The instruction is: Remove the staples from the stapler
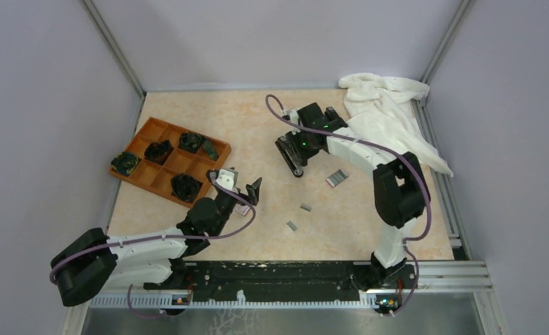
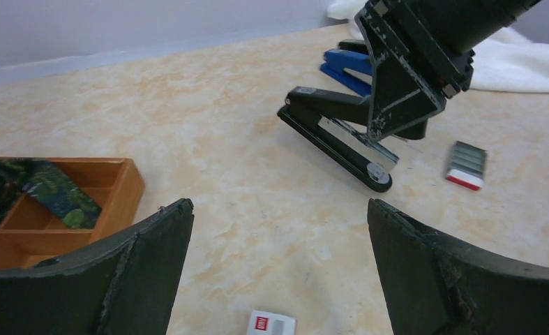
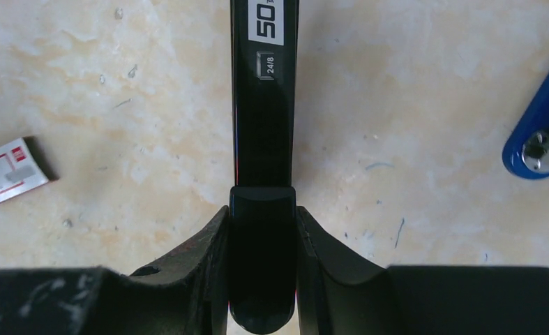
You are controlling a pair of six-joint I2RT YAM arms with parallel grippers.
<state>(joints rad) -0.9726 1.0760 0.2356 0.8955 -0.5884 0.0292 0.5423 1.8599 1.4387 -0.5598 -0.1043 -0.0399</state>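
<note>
stapler (image 1: 292,162) — long axis near-to-far, slightly diagonal

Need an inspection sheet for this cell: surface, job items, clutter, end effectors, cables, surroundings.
Surface: beige marbled tabletop, light scuff marks.
Job's things: black stapler hinged open, base on the table; loose staple strips lie on the table nearer the arm bases.
Clutter: blue stapler behind the black one; white-and-red box; compartment tray holding dark patterned fabric; white towel in the far right corner.
End effectors: left end effector open, empty; right end effector shut on the black stapler's upper arm.
Cables: purple cable looped along each arm, no snag seen.
Surroundings: plain walls, metal frame rails.
</note>
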